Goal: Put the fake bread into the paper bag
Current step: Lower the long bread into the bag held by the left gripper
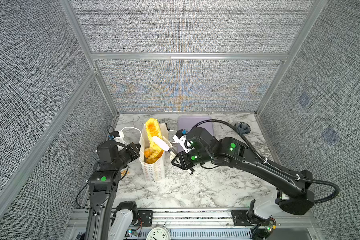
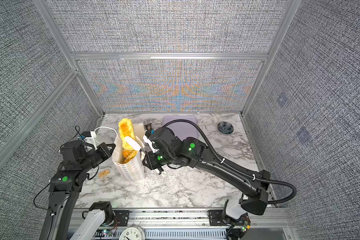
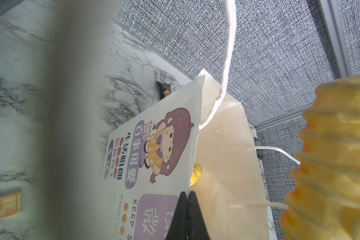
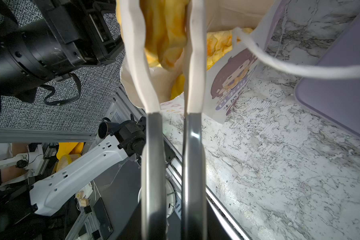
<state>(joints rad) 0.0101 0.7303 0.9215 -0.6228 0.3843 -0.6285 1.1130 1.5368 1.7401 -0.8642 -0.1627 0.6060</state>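
One long ridged loaf [image 1: 152, 131] decides the coming move. It is held above the mouth of the paper bag [image 1: 154, 170], with its long axis close to level. Its near end is still clear of the smaller buns [image 1: 151, 155] inside, and its far end is above the rim on the far side. In both top views, white-tipped tongs [image 1: 161, 143] reach it from the right and near side. The right wrist view shows their two tips pressed against opposite flanks, so the loaf is pinched across its width, on the near side of its middle. The right gripper [image 1: 176, 159] is clamped around the tongs' metal handles, just right of the bag. The left gripper [image 1: 138, 148] is at the bag's left wall, and the left wrist view shows its jaws pressed together on the paper edge, holding the mouth spread. The right arm is therefore the one to act. By my judgement the move runs across the loaf's long axis: straight down into the bag, then easing the tongs apart. The buns beneath may stop it short and leave it poking out, and a sideways drag could tip the tall narrow bag.
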